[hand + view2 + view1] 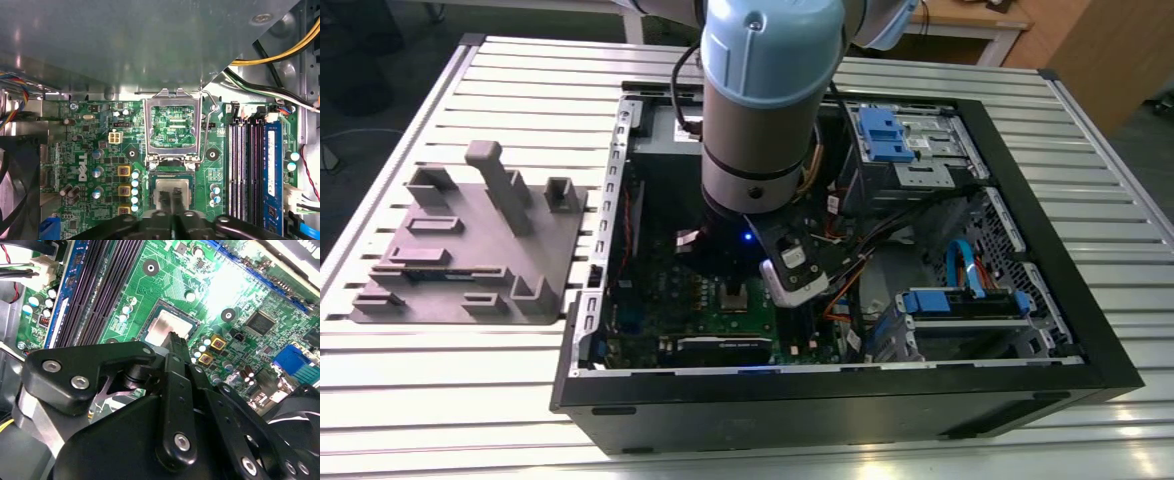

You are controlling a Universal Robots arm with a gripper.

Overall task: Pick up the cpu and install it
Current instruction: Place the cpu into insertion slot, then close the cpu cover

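Now arm [754,120] vertical inside case [854,400], hand [171,192] nearly closed (small gap) over cpu [186,186] seated in socket [148,189].

An open computer case [854,405] lies on a slatted table [454,390]. At the exterior view's left, just beside the case, a moulded fixture [467,250] sits on the table. Inside the case, the motherboard [654,300] lies at the exterior view's left and the drive bays [907,140] at its right. The cpu [173,183] lies in its socket on the motherboard, under the gripper [173,192], with memory slots [245,165] alongside.
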